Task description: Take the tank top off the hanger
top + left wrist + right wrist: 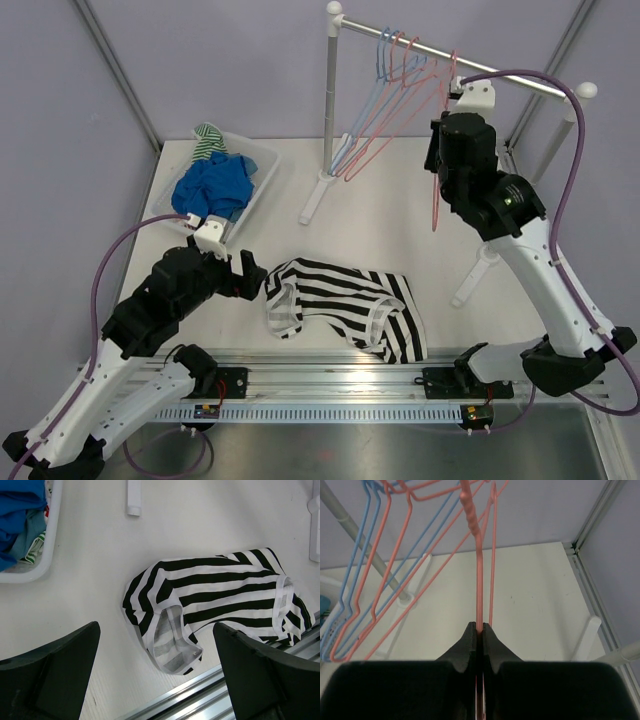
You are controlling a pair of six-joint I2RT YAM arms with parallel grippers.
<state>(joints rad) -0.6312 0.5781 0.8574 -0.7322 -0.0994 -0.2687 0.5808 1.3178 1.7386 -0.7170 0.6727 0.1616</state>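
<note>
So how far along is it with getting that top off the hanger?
Mostly done. The striped tank top lies crumpled on the table, off any hanger, and the left gripper beside it is open and empty. In hand: the right gripper is shut on a bare pink hanger up by the rail. Left: probably just releasing that hanger.

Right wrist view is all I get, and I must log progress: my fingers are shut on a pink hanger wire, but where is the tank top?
Observer: The striped tank top lies crumpled on the table, near its front edge, free of the pink hanger.
Operator: Is the left gripper holding it?
Observer: No. The left gripper is open by its left end, holding nothing.
Operator: Anything else out there?
Observer: A white bin holding blue clothes sits at the table's far left.
</note>
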